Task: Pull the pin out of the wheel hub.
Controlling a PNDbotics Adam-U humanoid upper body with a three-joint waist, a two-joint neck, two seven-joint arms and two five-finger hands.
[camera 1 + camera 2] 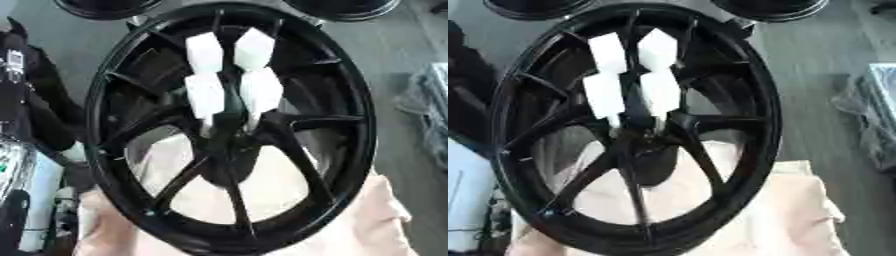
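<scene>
Grey floor; cloth (367,225) under wheel (350,100). Whether a hand of mine is above the hub (223,132), and of which arm, is unclear. Pin hidden there. I cannot tell the grip. Pull along hub axis.

1. Both views were soft and blurred throughout; no edge was crisp.
2. Light was bright and even, seemingly from above, with no hard shadows.
3. The white blocks (229,75) at the middle of the wheel (350,120) were overexposed, flat white with no surface detail.
4. The black wheel swallowed detail; its spokes read as dark masses with faint grey sheen along the rim.
5. The pale cloth (798,210) under the wheel was washed out.
6. The grey floor (394,40) showed mild, diffuse brightness and no glare spots.
7. Things at the left edge were smeared and hard to make out.
</scene>
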